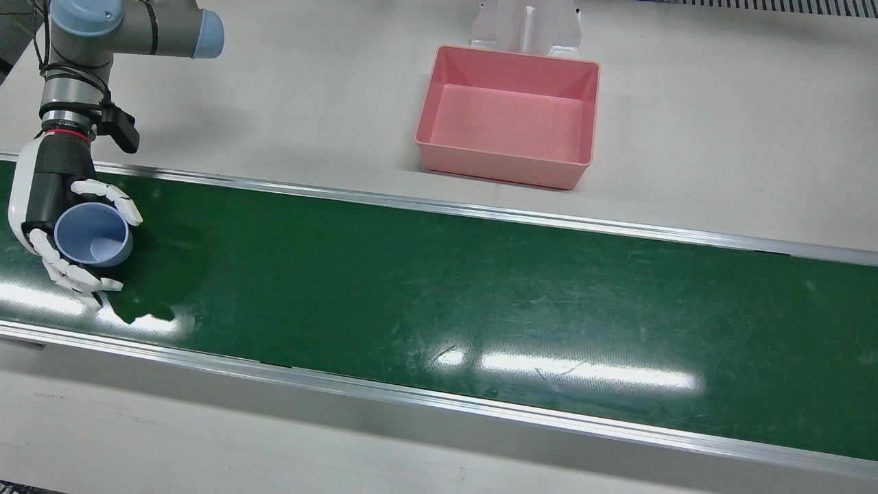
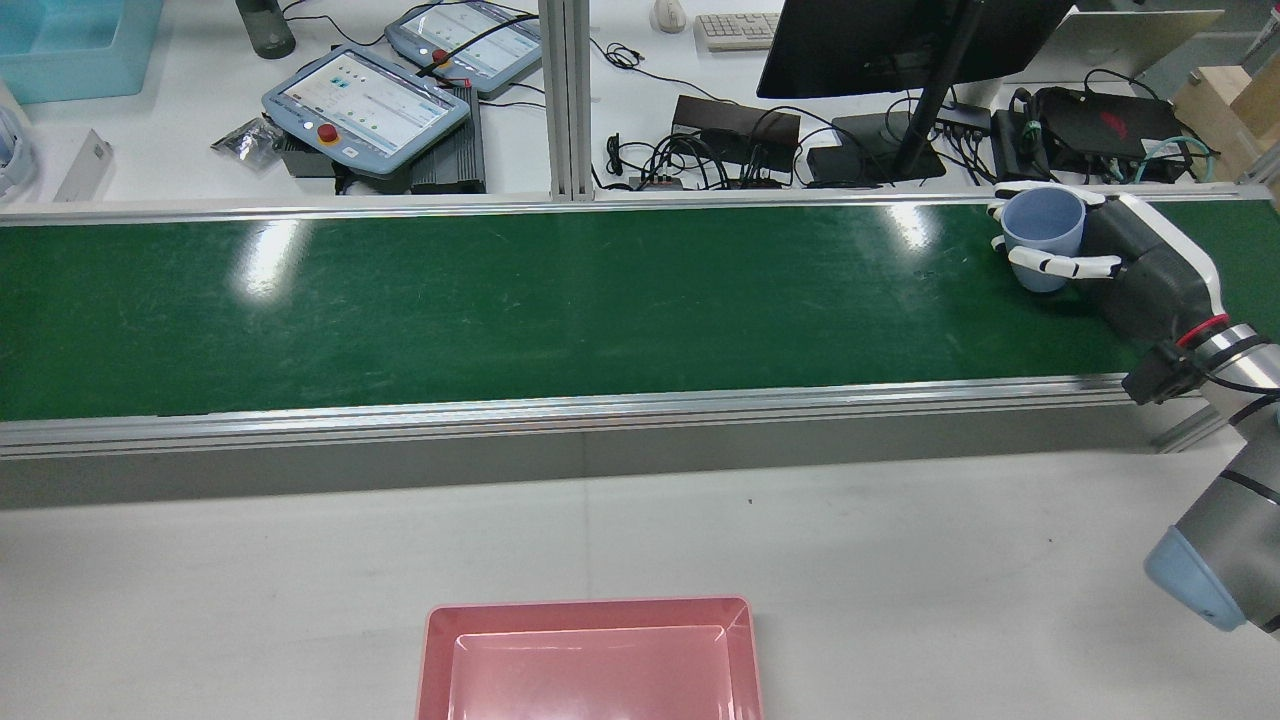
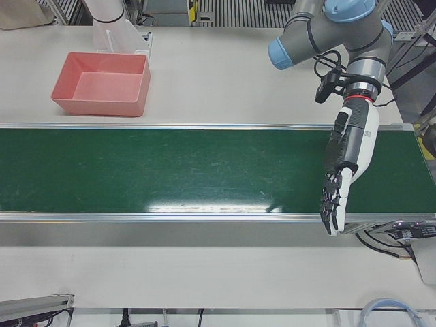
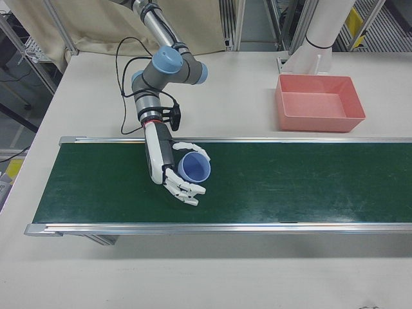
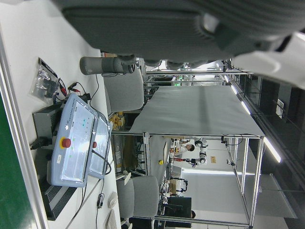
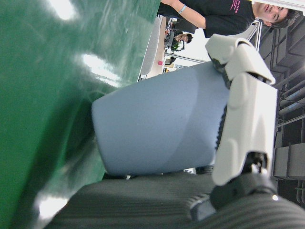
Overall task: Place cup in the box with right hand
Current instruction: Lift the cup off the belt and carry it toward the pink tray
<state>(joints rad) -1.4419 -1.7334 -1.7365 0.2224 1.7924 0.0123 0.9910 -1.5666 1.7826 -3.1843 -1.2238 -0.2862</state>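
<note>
A light blue cup stands upright, mouth up, at the far end of the green belt. My right hand is shut on the cup, fingers curled around its wall. The rear view shows the cup in the same hand. In the right hand view the cup fills the frame; whether its base touches the belt is unclear. The pink box sits empty on the white table beyond the belt. My left hand hangs open over the other end, fingers pointing out nearly level.
A white arm pedestal stands right behind the box. Aluminium rails edge the belt on both long sides. Beyond the belt in the rear view lie teach pendants, a monitor stand and cables. A person shows in the right hand view.
</note>
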